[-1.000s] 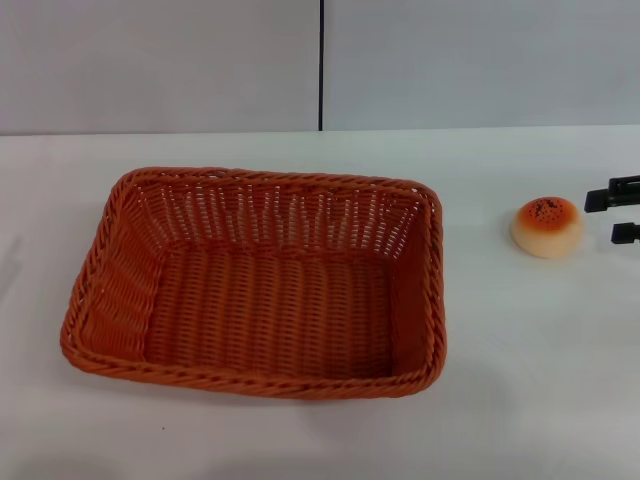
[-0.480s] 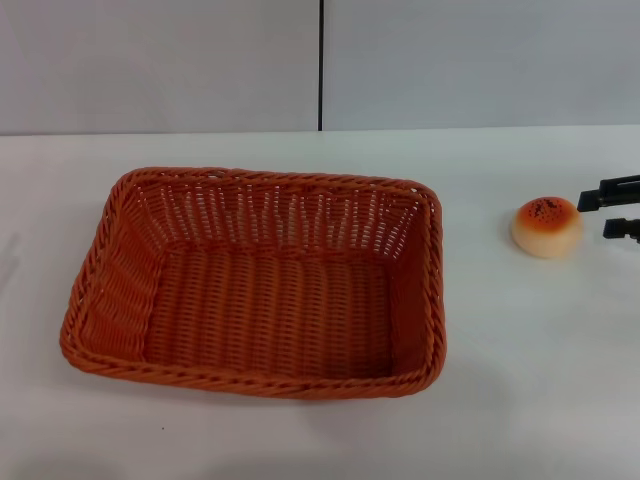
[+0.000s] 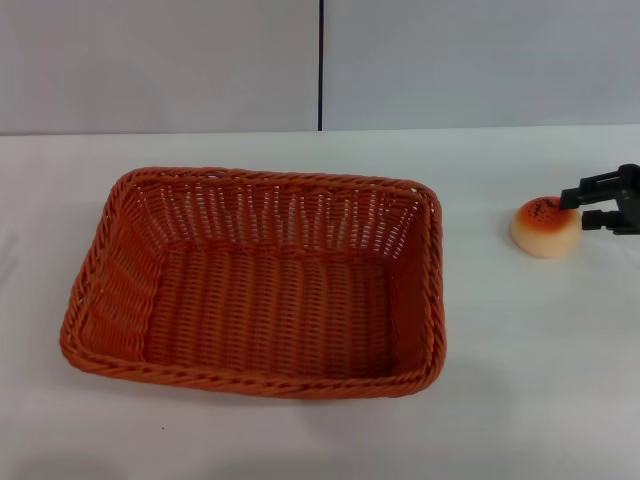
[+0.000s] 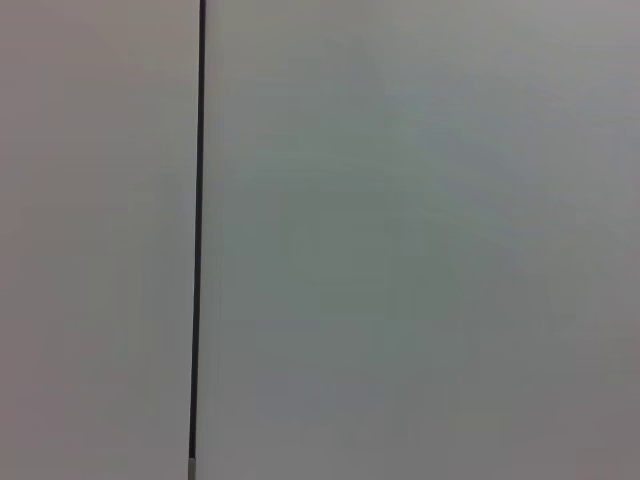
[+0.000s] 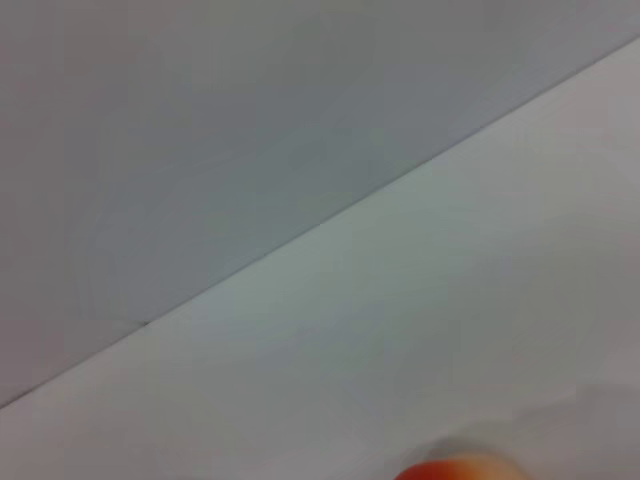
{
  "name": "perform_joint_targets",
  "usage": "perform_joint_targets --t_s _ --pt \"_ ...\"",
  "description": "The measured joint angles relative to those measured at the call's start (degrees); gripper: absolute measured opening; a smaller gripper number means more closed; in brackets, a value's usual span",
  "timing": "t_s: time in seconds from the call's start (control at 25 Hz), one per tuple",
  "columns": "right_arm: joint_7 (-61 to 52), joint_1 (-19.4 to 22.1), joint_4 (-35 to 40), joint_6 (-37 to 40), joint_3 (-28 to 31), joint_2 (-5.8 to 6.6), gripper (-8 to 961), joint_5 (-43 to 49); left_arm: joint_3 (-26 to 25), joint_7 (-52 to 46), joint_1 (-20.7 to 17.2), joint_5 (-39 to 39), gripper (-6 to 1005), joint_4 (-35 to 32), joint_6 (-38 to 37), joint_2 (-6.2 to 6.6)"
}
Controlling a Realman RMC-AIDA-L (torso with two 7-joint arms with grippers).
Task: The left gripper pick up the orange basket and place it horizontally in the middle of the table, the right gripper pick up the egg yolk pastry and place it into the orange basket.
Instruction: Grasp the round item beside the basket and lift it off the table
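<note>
The orange basket (image 3: 255, 283) sits flat on the white table (image 3: 520, 400), left of the table's middle, its long sides running along the near and far edges and its open top facing up. Nothing lies inside it. The left gripper is out of sight in every view; the left wrist view shows only a pale wall with a thin dark seam.

Well apart from the basket, toward the right edge of the table, the egg yolk pastry (image 3: 545, 227) rests on the tabletop, its glossy speckled top up. The right gripper (image 3: 580, 208) reaches in from the right edge at the pastry's far right side, its two black fingertips spread, one above the other in the head view, and seemingly touching the bun, though contact is hard to confirm. The right wrist view catches only an orange sliver of the pastry (image 5: 455, 470).
</note>
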State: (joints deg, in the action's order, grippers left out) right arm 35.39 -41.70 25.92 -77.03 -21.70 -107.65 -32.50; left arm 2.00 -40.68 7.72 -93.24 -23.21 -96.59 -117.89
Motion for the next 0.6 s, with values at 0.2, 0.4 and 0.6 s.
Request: perform_joint_targets --t_s 0.2,0.4,0.6 --pt "0.25 -0.58 -1.54 2.15 -1.05 -0.12 479 0.05 0.36 0.0 0.16 -0.19 695 -0.14 0.2 0.04" --pt "0.28 -0.22 -1.48 3.16 -0.93 -0.39 479 -0.3 0.11 0.0 0.02 -0.22 695 -0.16 0.28 0.04" --pt "0.3 1.64 1.61 2.98 -0.95 -1.25 405 -2.84 -0.06 -0.01 -0.17 -0.2 695 -0.06 0.35 0.02"
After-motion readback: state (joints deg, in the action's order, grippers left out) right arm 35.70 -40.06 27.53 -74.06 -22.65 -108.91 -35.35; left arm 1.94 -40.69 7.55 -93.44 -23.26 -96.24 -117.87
